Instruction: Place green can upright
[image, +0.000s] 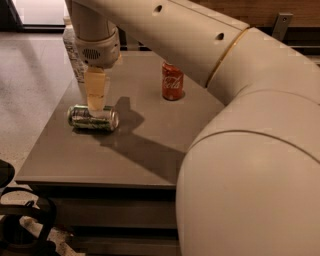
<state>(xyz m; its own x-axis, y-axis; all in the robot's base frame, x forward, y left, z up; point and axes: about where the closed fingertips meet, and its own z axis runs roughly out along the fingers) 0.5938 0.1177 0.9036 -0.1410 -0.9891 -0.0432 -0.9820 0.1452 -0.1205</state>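
Note:
The green can (93, 118) lies on its side near the left edge of the grey table (150, 160), its silver ends pointing left and right. My gripper (96, 100) hangs straight down from the white arm and sits right over the middle of the can, its pale fingertips at the can's upper side. From this view I cannot see the gap between them or whether they touch the can.
A red Coca-Cola can (172, 81) stands upright at the back middle of the table. A clear plastic bottle (74, 52) stands at the back left, mostly hidden behind my arm. My big white arm (240, 150) fills the right side. Dark gear (20, 220) lies on the floor at the lower left.

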